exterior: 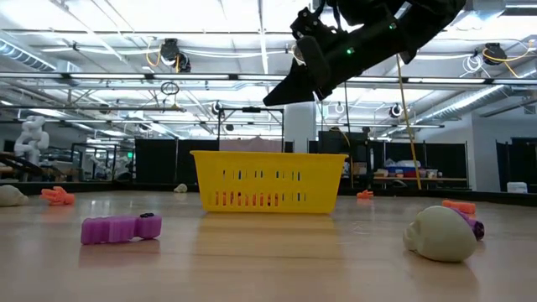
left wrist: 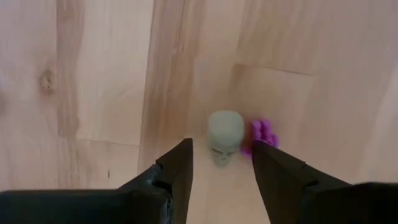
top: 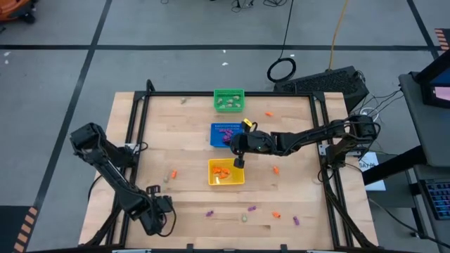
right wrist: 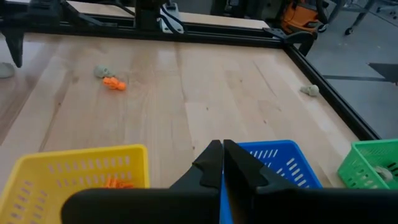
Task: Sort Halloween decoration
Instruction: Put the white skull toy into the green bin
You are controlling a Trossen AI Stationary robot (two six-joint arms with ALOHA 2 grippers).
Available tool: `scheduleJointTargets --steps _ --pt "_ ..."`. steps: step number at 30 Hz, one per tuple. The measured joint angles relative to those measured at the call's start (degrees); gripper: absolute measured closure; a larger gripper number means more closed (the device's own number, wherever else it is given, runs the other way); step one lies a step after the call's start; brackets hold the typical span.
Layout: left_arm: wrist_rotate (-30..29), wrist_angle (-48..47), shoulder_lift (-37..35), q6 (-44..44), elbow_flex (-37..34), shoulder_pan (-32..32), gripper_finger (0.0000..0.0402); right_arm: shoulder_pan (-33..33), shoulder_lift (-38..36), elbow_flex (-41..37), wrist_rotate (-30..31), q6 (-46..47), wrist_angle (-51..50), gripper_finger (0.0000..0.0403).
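Sorting is about half done: the yellow basket (top: 226, 172), blue basket (top: 225, 133) and green basket (top: 229, 100) hold trinkets, but loose decorations (top: 275, 213) lie across the lower tabletop (top: 190, 190). The right gripper (top: 239, 163), closed and empty, hangs by the blue basket at centre; the left gripper (left wrist: 221, 165), at lower left, stands open around a pale skull (left wrist: 224, 134).

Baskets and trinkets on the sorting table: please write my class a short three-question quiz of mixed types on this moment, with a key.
1. True or false: the right gripper hangs by the blue basket with its fingers shut.
2. Multiple choice: which trinkets lie in the yellow basket? A purple, B orange, C pale.
3. Fill in: in the left wrist view, a pale skull lies beyond the open left gripper, right beside a ____ trinket.

Key
1. True; the yellow basket and green basket lie on either side in the same row.
2. B; the orange trinkets show inside it.
3. purple
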Motion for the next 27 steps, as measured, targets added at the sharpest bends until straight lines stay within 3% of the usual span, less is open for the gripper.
scheduleJointTargets --steps 10,22,27 --pt "-2.4 1.9 2.6 2.5 0.0 0.9 0.0246 0.0 0.0 0.0 0.0 -0.1 0.0 0.0403" --pt "-0.7 2.9 3.8 10.5 0.1 2.3 0.0351 0.0 0.0 0.0 0.0 -0.4 -0.1 0.0403" --pt "-0.1 0.8 2.0 10.6 -0.1 3.8 0.0352 0.0 0.0 0.0 0.0 -0.9 -0.4 0.0403"
